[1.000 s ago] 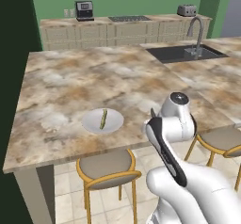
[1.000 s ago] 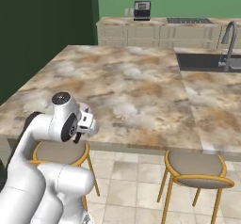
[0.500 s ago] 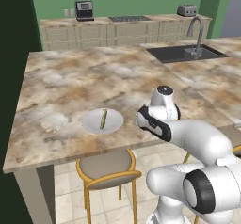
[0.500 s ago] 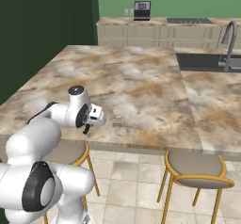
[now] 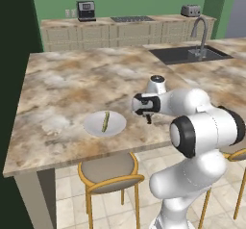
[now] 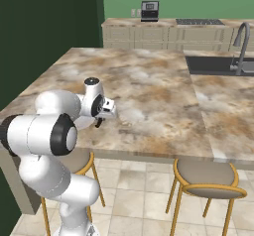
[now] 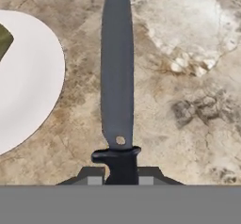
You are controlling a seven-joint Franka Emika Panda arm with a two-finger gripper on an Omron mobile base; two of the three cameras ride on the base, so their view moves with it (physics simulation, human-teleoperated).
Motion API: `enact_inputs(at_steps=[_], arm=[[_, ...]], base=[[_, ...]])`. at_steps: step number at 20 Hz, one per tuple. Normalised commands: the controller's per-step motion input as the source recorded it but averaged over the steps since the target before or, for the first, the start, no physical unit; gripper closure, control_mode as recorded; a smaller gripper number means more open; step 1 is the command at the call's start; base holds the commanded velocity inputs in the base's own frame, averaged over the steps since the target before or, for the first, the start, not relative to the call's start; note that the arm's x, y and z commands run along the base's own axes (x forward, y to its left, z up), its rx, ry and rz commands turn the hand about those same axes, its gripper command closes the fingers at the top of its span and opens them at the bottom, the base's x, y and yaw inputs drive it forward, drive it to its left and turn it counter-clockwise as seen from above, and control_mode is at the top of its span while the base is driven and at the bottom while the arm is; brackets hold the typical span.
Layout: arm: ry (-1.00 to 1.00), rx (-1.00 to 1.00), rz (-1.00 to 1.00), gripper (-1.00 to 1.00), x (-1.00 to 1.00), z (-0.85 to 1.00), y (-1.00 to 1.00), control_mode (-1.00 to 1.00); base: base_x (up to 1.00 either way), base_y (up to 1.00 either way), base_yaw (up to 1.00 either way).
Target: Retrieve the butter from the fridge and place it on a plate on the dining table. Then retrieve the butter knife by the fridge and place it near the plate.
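A: Butter [image 5: 105, 121] lies on the plate [image 5: 117, 125] on the worktop [image 5: 57, 88]; the claw [image 7: 120, 177] is clamped on the butter knife [image 7: 116, 77], blade just beside the plate's rim.

B: Risk?

A: Dropping from this height could bounce the blade onto the plate, or off the near edge.

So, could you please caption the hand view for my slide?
Gripper shut on the butter knife above the dining table, beside the plate holding butter.

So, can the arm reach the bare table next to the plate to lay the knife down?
Probably yes. The gripper holds the knife over bare dining table just beside the plate, and nothing lies between them.
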Motion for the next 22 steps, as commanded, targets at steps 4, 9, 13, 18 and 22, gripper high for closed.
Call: enact_inputs(at_steps=[4, 9, 13, 18, 22], arm=[[-0.26, 0.0, 0.0, 1.0, 0.01, -0.52, 0.0, -1.0], [-0.25, 0.0, 0.0, 1.0, 0.0, -0.5, 0.0, -1.0], [-0.06, 0.0, 0.0, 1.0, 0.03, -0.45, 0.0, -1.0], [0.09, 0.0, 0.0, 1.0, 0.24, -0.23, 0.0, -1.0], [0.03, 0.0, 0.0, 1.0, 0.34, 0.0, 0.0, -1.0]], base=[[0.0, 0.0, 0.0], [0.0, 0.0, 0.0], [0.0, 0.0, 0.0], [0.0, 0.0, 0.0], [0.0, 0.0, 0.0]])
